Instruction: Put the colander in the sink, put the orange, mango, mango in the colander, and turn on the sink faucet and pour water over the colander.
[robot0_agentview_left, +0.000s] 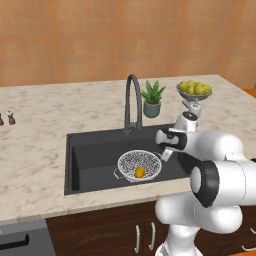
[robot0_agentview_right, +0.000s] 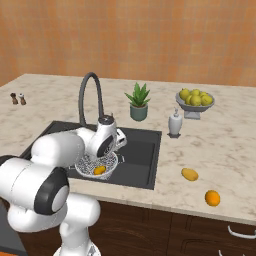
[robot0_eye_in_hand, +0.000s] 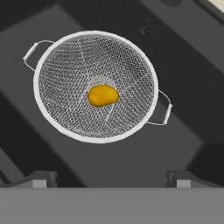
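The colander (robot0_agentview_left: 139, 165) sits in the black sink (robot0_agentview_left: 90, 155), near its middle, with one yellow-orange mango (robot0_agentview_left: 140, 172) lying in its bottom. In the hand view I look straight down on the colander (robot0_eye_in_hand: 95, 85) and that mango (robot0_eye_in_hand: 103, 95). My gripper (robot0_eye_in_hand: 113, 181) hangs above the colander's near-right edge, open, with nothing between its fingers; it also shows at the sink's right side (robot0_agentview_left: 166, 155). The other mango (robot0_agentview_right: 189, 174) and the orange (robot0_agentview_right: 212, 198) lie on the counter right of the sink. The faucet (robot0_agentview_left: 131, 100) arches over the sink's back; no water shows.
A potted plant (robot0_agentview_left: 152, 97) stands behind the sink. A soap dispenser (robot0_agentview_right: 174, 123) and a bowl of yellow-green fruits (robot0_agentview_right: 195, 98) stand at the back right. Two small shakers (robot0_agentview_left: 6, 118) stand far left. The counter's front edge runs just before the orange.
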